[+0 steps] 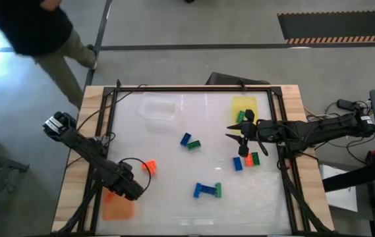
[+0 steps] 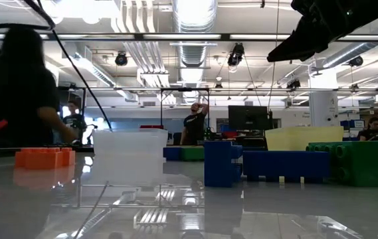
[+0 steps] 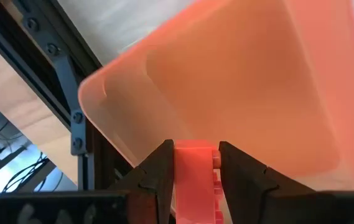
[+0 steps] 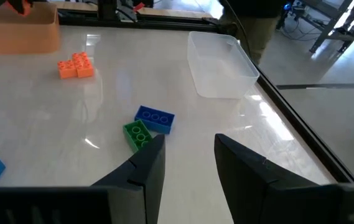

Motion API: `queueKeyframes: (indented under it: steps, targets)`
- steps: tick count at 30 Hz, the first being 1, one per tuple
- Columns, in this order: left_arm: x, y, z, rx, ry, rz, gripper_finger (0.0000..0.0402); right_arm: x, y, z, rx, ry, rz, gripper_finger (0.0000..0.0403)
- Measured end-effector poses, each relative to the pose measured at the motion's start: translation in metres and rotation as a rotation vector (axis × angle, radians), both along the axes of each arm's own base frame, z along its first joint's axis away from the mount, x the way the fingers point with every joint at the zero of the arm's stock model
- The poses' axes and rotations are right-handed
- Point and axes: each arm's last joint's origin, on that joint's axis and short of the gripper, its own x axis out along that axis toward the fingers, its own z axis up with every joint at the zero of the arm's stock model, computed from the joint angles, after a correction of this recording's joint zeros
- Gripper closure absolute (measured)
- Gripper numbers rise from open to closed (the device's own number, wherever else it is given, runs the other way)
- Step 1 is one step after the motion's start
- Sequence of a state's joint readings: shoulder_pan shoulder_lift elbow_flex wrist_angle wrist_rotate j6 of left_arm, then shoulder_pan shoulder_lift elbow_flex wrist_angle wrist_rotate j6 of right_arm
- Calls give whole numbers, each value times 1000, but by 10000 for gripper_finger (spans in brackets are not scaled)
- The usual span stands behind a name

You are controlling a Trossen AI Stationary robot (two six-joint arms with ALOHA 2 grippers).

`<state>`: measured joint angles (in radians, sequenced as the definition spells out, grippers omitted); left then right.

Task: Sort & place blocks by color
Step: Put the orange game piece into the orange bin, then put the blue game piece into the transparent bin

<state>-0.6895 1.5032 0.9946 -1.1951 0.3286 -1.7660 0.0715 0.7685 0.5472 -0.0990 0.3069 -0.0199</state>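
Left gripper [image 3: 194, 180] clenched on orange block [image 3: 195, 186] over orange tray [image 3: 239, 81] — right gripper [image 4: 186, 162] released, empty; most blocks unsorted.

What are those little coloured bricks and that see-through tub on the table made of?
The bricks, like the blue brick and green brick, look like hard moulded plastic: crisp round studs, a slight gloss. The clear tub seems thin translucent plastic, milky with rounded corners. The left claw grips an orange brick, the same glossy stuff.
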Motion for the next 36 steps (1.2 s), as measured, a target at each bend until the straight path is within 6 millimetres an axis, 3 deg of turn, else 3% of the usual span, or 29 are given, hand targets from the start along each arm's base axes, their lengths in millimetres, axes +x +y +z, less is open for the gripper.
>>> queueKeyframes:
  steps: [17, 28, 36]
  targets:
    - [-3, 3, -11, 16, -8, -24, 301, 0, 0, 0, 0, 0, 0, 273]
    - [-3, 4, -11, 18, -8, -32, 216, 0, 0, 0, 0, 1, 0, 273]
    - [10, -2, 12, -62, -100, -69, 203, 0, 0, -1, 1, 3, 0, 273]
